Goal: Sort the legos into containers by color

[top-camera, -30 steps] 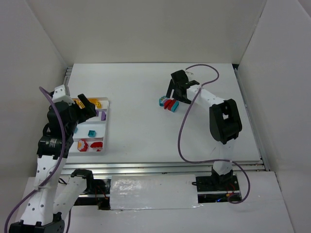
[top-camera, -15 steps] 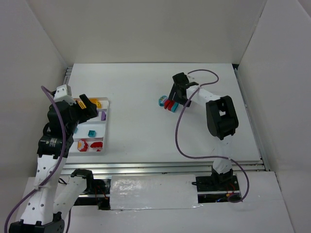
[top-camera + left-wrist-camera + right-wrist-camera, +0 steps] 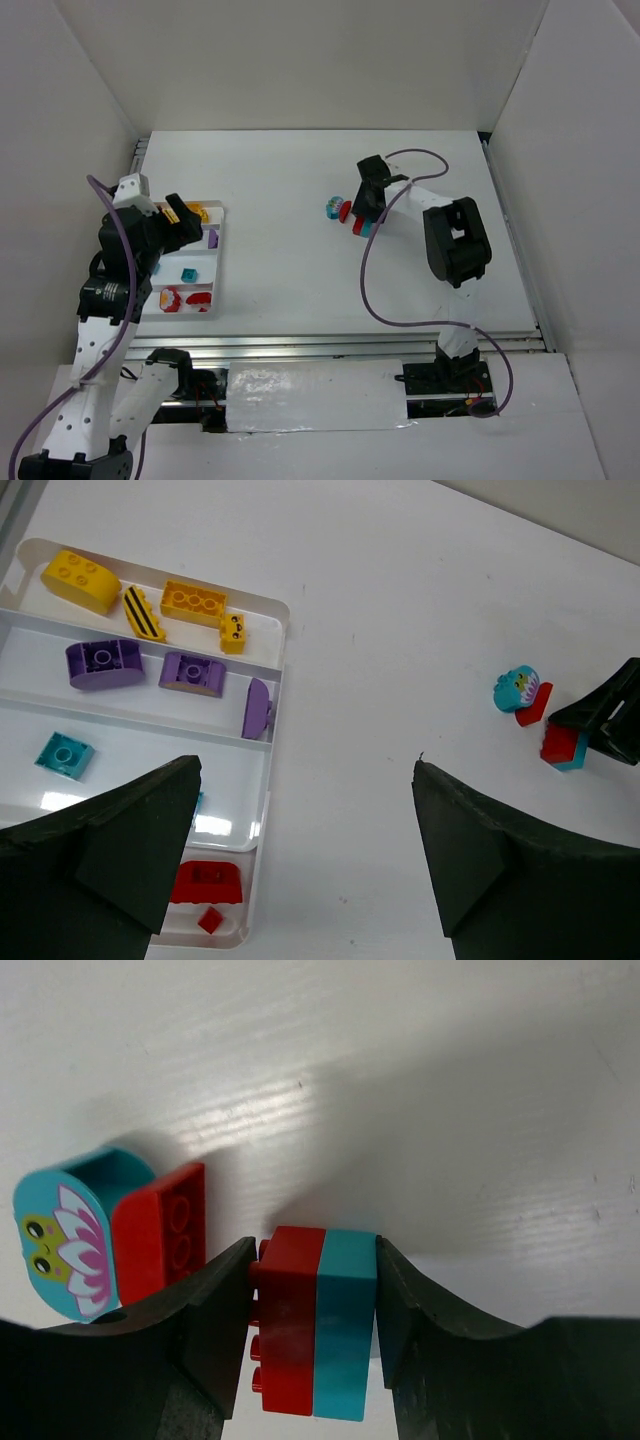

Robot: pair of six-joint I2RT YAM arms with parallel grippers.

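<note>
My right gripper [image 3: 313,1335] is shut on two joined legos, a red brick stuck to a teal one [image 3: 316,1320], low over the table; the pair [image 3: 360,228] shows mid-table in the top view. Just left lie a loose red brick [image 3: 160,1230] and a rounded teal brick with a printed frog top [image 3: 60,1235]. The containers are rows of a white tray [image 3: 276,660]: yellow bricks [image 3: 192,600] in the top row, purple ones [image 3: 103,664] below, a teal one [image 3: 65,755], then red ones [image 3: 205,882]. My left gripper [image 3: 305,780] hangs open and empty over the tray's right edge.
White walls close in the table on three sides. The right arm's cable [image 3: 372,280] loops over the table toward its base. A metal rail [image 3: 330,345] runs along the near edge. The tray [image 3: 216,270] sits at the far left.
The right gripper has come down over the red-and-teal pair and closed on it; the pair has shifted slightly away from the other two bricks. The left arm has stayed put.
</note>
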